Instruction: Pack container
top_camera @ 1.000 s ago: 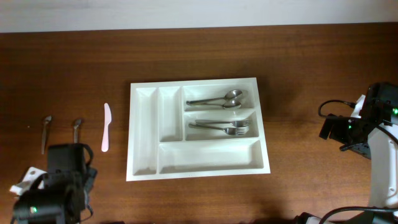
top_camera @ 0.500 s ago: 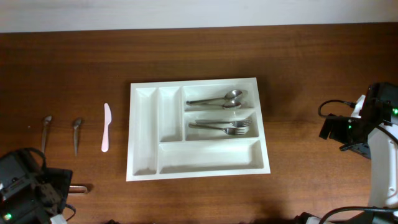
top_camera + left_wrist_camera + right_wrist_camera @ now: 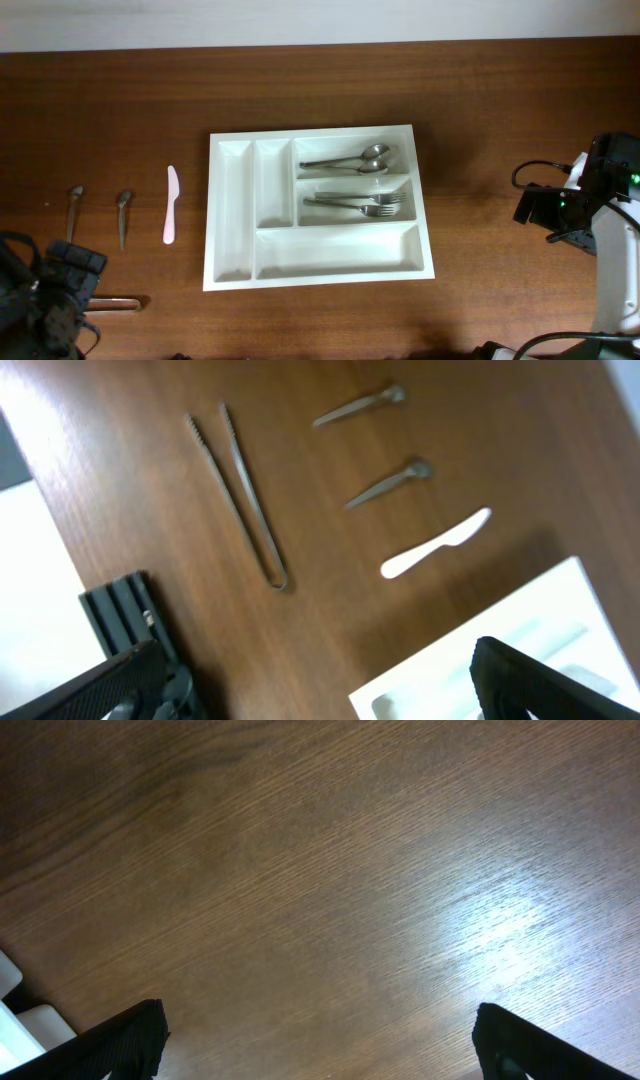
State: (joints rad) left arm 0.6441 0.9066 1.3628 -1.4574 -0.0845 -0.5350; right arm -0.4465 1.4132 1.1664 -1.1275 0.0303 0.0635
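Observation:
The container (image 3: 335, 252), a white cutlery tray, lies mid-table. Two spoons (image 3: 350, 161) rest in its top right compartment and two forks (image 3: 357, 204) in the one below; the other compartments show nothing inside. Left of it lie a white plastic knife (image 3: 170, 205), two small metal utensils (image 3: 123, 216) (image 3: 74, 212) and metal tongs (image 3: 122, 302). My left gripper (image 3: 320, 695) hangs open above bare wood at the table's front left, with the tongs (image 3: 243, 495), the knife (image 3: 435, 545) and the container's corner (image 3: 520, 655) ahead. My right gripper (image 3: 320, 1045) stands open over bare wood, far right of the tray.
The left arm (image 3: 45, 305) fills the front left corner, right beside the tongs. The right arm (image 3: 590, 215) sits at the right edge. A white block (image 3: 20, 1010) shows at the lower left of the right wrist view.
The left arm has pulled back toward the front left corner, uncovering the tongs lying on the table. The right arm and all cutlery stay put.

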